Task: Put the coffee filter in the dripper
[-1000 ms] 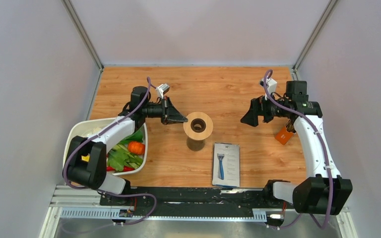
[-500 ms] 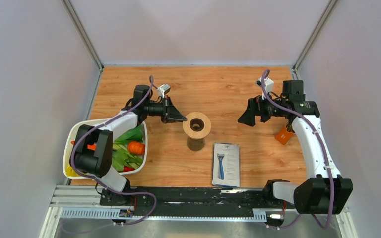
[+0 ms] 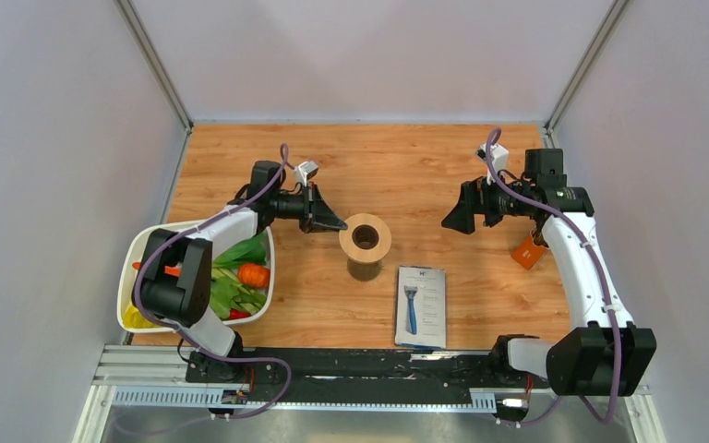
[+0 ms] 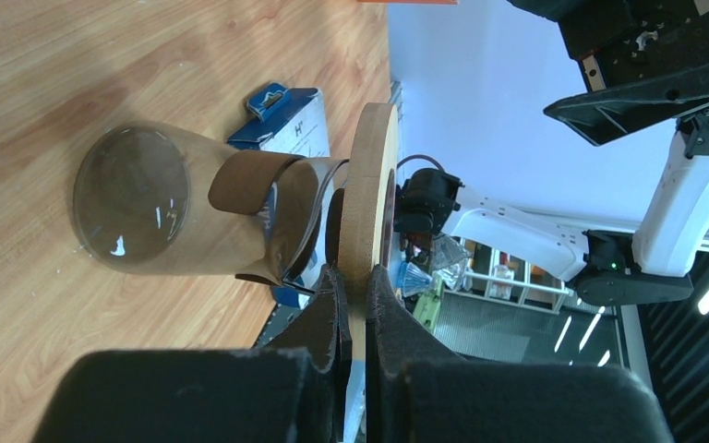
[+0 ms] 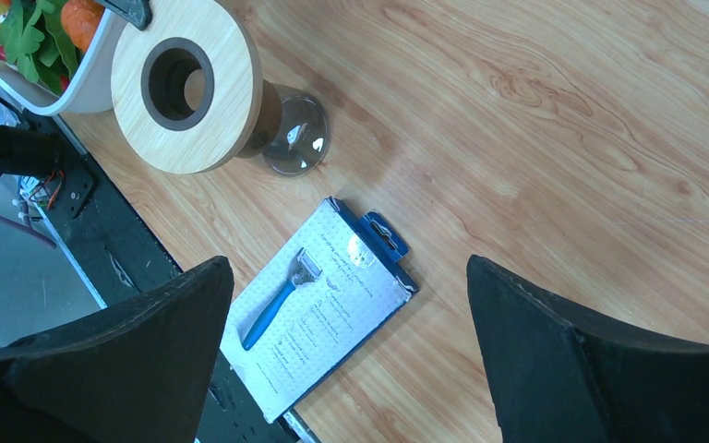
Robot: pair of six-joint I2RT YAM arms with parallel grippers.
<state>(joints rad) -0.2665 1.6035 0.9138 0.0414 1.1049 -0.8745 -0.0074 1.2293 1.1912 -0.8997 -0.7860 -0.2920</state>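
The dripper is standing upright near the middle of the bench, slightly left of centre. From above the coffee filter at its top is presenting a flat, round ring of light wood with a dark centre hole. In the left wrist view the dripper is lying sideways in the frame. There the ring is appearing edge-on as a thin disc, and below it a brown collar is wrapping a narrow neck. Under the collar a clear glass body is widening to a round base that is resting on the wood-grain surface. The left tool is reaching in from the left and is closed on the ring's left edge. Its two dark fingers are pinching the thin rim, one on the top face and one on the underside. The right tool is hovering over the right part of the bench, well apart from the dripper and pointing left toward it. Its jaws are standing wide apart and are holding nothing. Between them, the right wrist view is taking in the ring, the glass base and the boxed blue razor. The razor is lying flat on the bench, just to the near right of the dripper and not touching it. A white bowl of green leaves and other coloured pieces is sitting at the near left, under the left arm. A small orange item is lying by the right arm, near the bench's right edge.
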